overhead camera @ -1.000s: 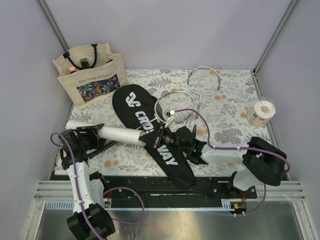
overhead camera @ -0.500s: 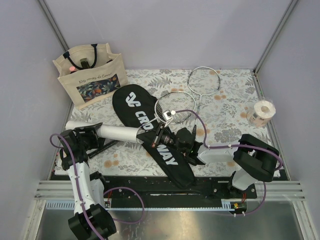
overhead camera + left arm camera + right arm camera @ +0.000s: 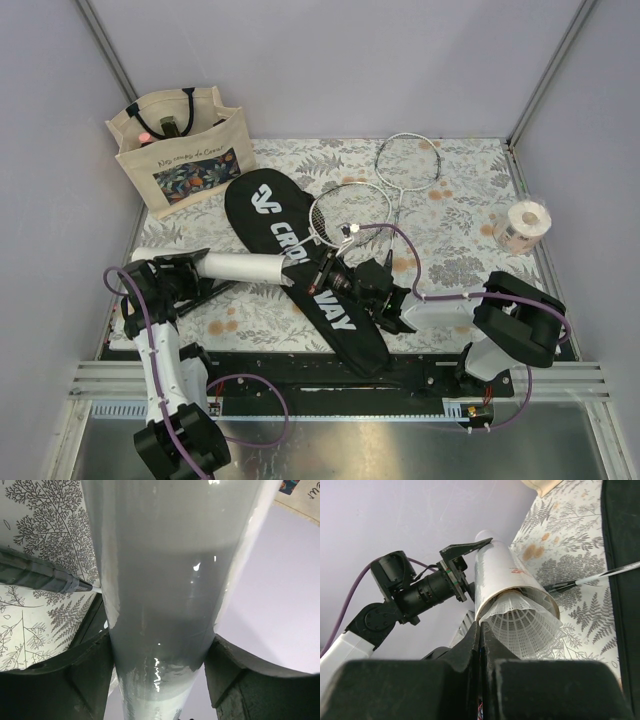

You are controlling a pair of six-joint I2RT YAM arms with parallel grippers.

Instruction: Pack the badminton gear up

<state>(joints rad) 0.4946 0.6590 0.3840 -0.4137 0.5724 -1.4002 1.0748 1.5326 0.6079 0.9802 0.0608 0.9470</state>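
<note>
The left jaws are closed around the tube (image 3: 160, 580), one jaw on each side of it, near its closed end. The tube is held almost level over the left part of the bench (image 3: 470, 200), roughly along the near edge. Its open end points toward the middle of the bench and reaches the edge of the cover (image 3: 262, 205).

The right jaws are narrow, with only a thin line between them. Their tips are at the rim of the shuttlecock (image 3: 525, 625), which sits in the open mouth of the tube with its white skirt coming out. I cannot tell if the skirt is pinched between the jaws or only touched by them.

The cover lies flat and diagonal, with its wide head toward the far left corner and its narrow end at the near edge, under the right arm. One racket (image 3: 350, 212) has its head just beside the cover head, toward the middle of the bench. Its shaft crosses the cover and its dark grip lies under the tube. The other racket (image 3: 408, 160) lies near the far edge, and its frame touches the first one.

The tote (image 3: 180, 150) stands in the far left corner. The tape roll (image 3: 523, 225) is at the right edge.
</note>
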